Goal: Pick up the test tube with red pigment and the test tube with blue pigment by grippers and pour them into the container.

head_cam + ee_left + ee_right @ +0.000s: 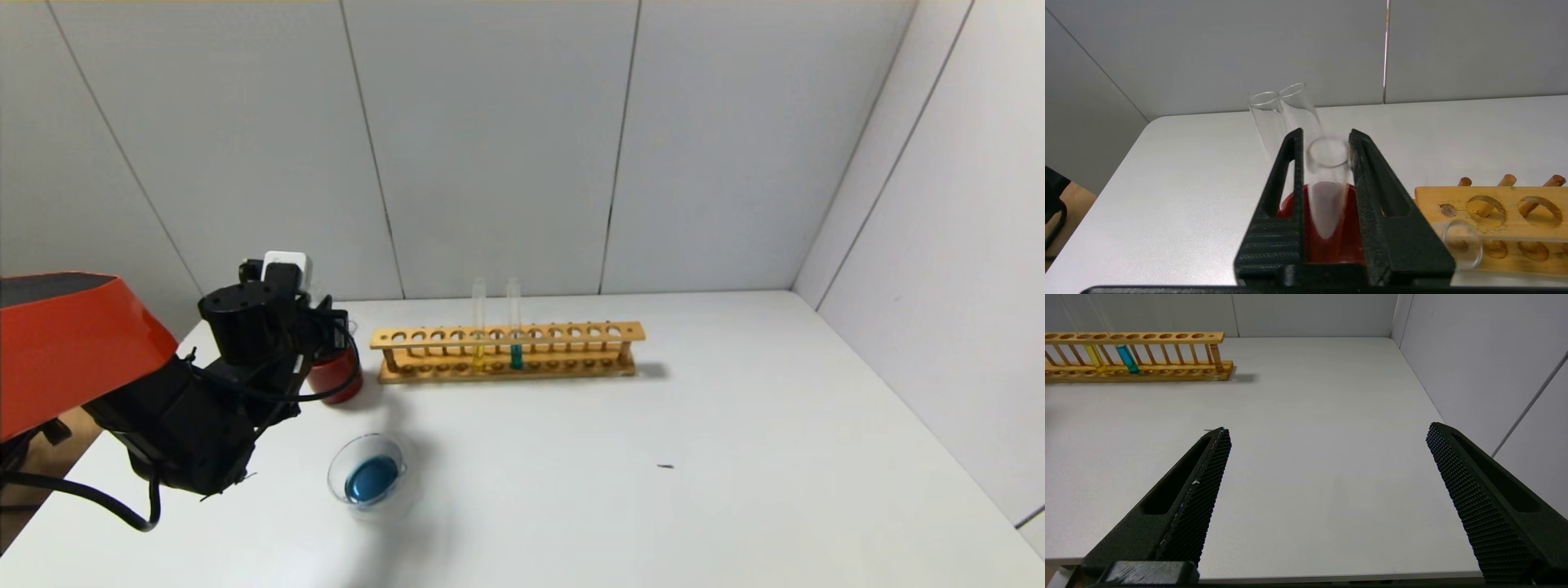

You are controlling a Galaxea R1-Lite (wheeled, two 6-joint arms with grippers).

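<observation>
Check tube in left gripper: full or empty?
Empty: the tube between the left gripper fingers shows clear glass over the red cup.

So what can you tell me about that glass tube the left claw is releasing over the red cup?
The tube is slender clear glass with an open round mouth and rounded bottom, and looks empty. It stands roughly upright, loose between the opening black fingers of the left gripper. Its lower end hangs in the red cup, where three more empty tubes lean.

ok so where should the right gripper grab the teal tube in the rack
Grip the teal tube on the bare glass above the rack, coming from the front with the right gripper. It stands upright; the yellow tube is close alongside, so lift straight up.
</observation>
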